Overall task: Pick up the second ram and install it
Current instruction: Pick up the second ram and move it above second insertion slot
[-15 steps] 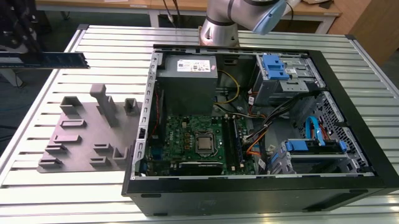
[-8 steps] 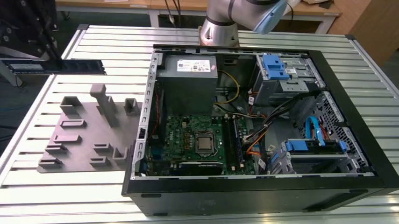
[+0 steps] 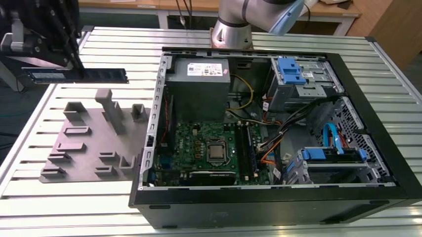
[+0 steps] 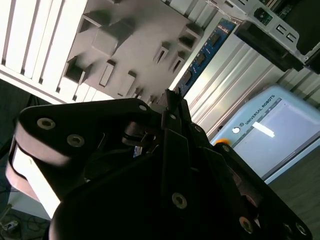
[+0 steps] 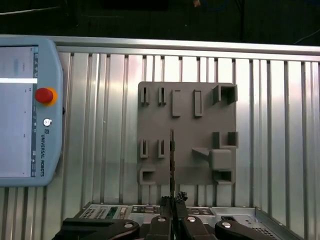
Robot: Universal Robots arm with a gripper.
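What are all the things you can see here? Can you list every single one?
Computer case: one, black, lid off, on the table at the exterior view's right.
Circuit board: one, green, inside the case.
Power box: one, grey, inside the case.
Holder plate: one, grey, on the table beside the case.
Control tablet: one, pale blue with a red button, next to the holder plate in the first wrist view.
Table: one, silver, slatted.
Memory stick: one, dark, in the air above the holder plate.
Robot arm: one, silver, behind the case.
Gripper: one, black, shut on the memory stick.
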